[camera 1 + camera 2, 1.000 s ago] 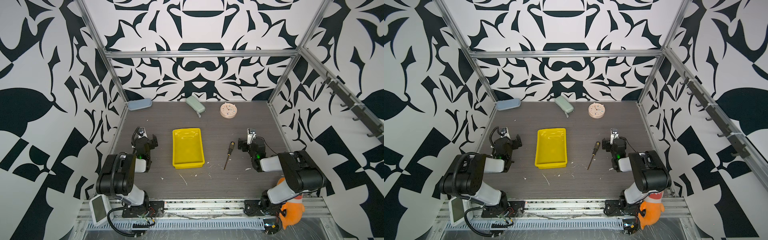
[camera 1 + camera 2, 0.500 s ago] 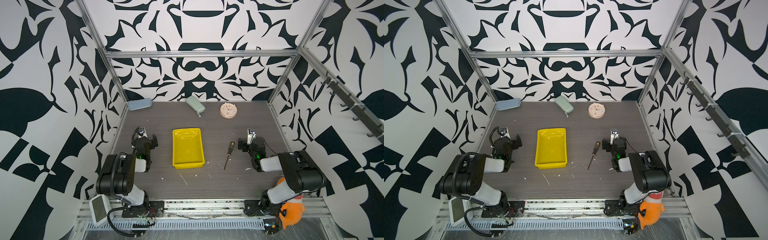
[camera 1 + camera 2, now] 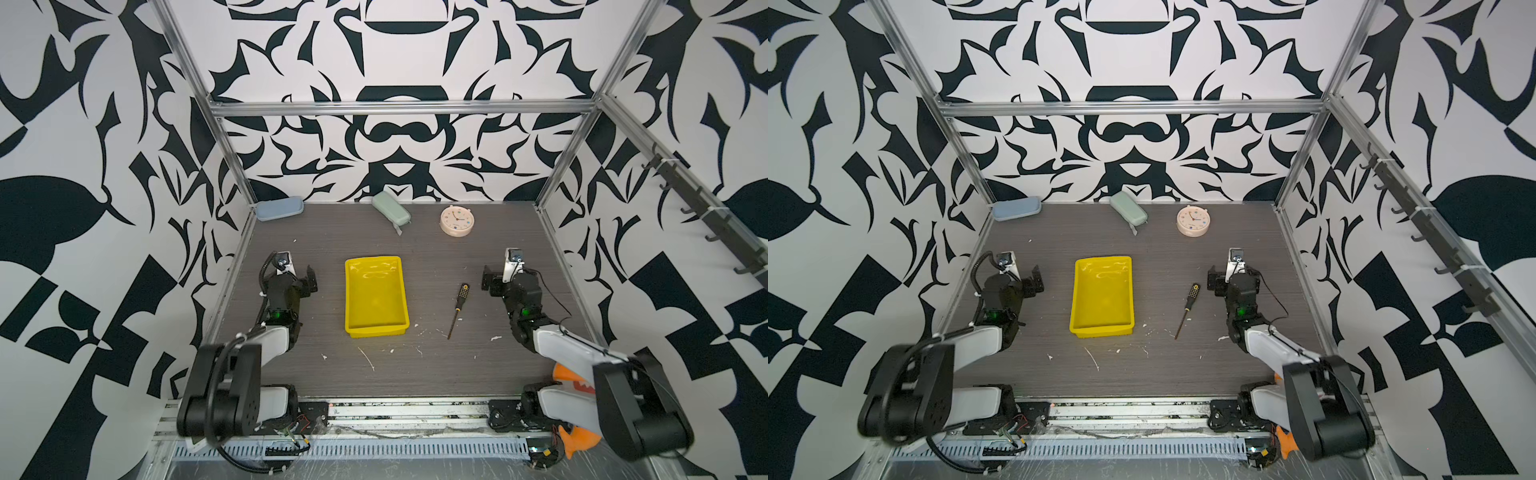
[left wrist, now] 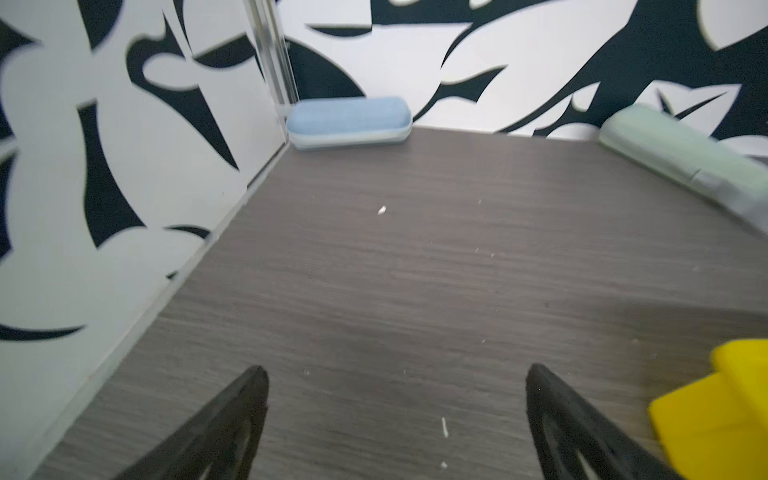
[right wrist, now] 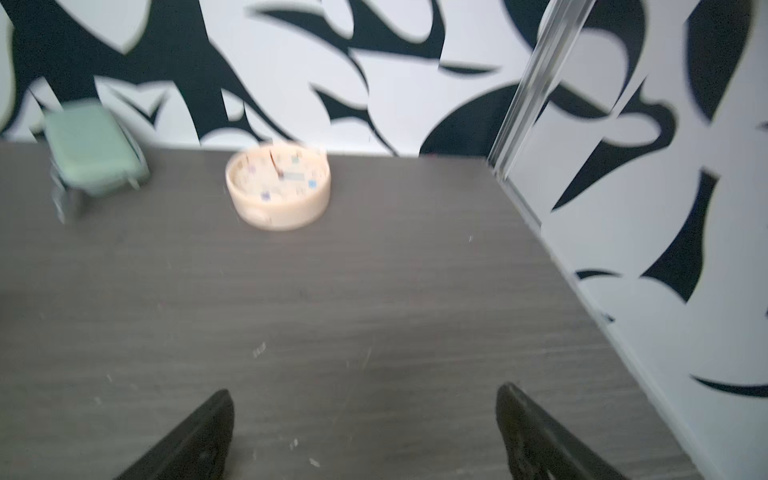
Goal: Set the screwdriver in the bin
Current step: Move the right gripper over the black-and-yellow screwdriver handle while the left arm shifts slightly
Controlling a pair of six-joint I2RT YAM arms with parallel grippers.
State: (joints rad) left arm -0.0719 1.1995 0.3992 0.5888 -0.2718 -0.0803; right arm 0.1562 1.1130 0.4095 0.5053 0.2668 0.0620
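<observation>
Right gripper (image 5: 363, 390) wide open, empty; nothing's moved, so screwdriver (image 3: 458, 309) lies on surface (image 3: 415, 374) near bin (image 3: 376, 295), pick not started.

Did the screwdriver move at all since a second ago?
No. The screwdriver lies just where it did, off to the right of the bin with the same gap between them in both top views.

Open tabletop (image 3: 432, 374) lies all round the bin (image 3: 376, 297), with only the screwdriver (image 3: 458, 307) lying well off its right side.
</observation>
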